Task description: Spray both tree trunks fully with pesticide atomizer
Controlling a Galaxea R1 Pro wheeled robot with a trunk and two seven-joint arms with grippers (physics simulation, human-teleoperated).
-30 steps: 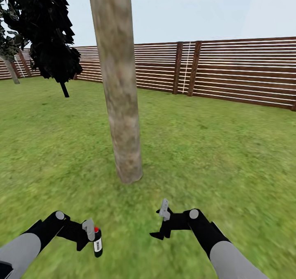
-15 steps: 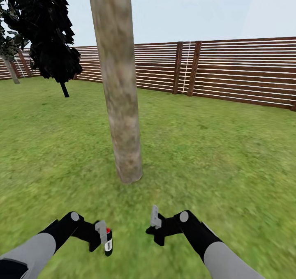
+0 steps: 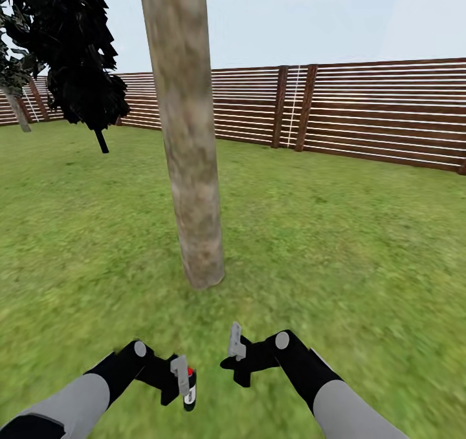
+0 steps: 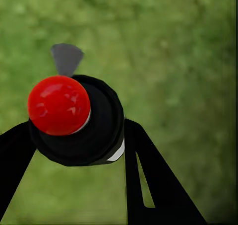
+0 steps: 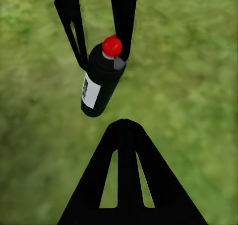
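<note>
A thick tree trunk (image 3: 192, 167) rises from the grass (image 3: 362, 245) ahead, fence (image 3: 388, 112) behind. The left gripper (image 3: 182, 382) pinches the spray bottle (image 3: 189, 392) above the grass; the right gripper's (image 3: 235, 360) jaws are closed, empty.

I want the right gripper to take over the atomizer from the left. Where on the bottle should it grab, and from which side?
Probably the lower body of the atomizer, around the white label. The left gripper already clamps the upper body just under the red cap, so only the bottom end hangs free. The right gripper sits beside it, so come in from that side, jaws across the round body.
</note>
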